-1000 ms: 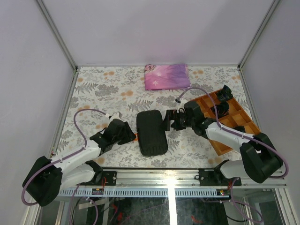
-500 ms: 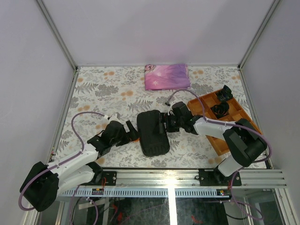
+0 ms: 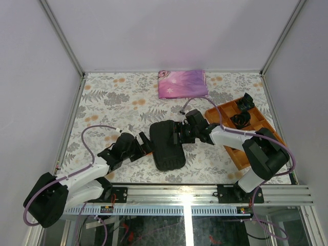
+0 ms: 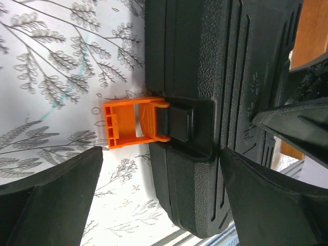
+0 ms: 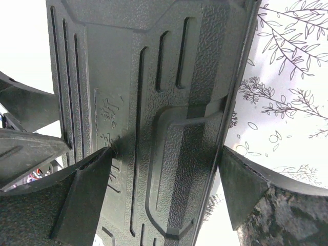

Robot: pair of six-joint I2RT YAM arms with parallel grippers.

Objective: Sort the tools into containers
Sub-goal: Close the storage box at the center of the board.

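The container, a black hard-plastic tool case (image 3: 166, 146), lies closed in the middle of the table. My left gripper (image 3: 145, 145) is at the case's left edge. In the left wrist view the left gripper (image 4: 161, 154) is open and straddles that edge (image 4: 220, 77). Just beyond it an orange latch (image 4: 130, 123) sticks out flat over the table cover. My right gripper (image 3: 178, 134) is at the case's right edge. The right wrist view shows the right gripper (image 5: 164, 154) open, with one fingertip (image 5: 97, 169) on the lid (image 5: 154, 77) and the other beside the rim. No tools show.
An orange compartment tray (image 3: 256, 134) holding black bundles (image 3: 241, 120) stands at the right, under the right arm. A folded pink-purple cloth (image 3: 183, 83) lies at the back. The table carries a floral cover (image 3: 113, 97), with metal frame rails along its sides.
My left gripper has opened wide at the case's left edge. The right gripper has come down onto the case's right edge, and its jaws have narrowed a little.
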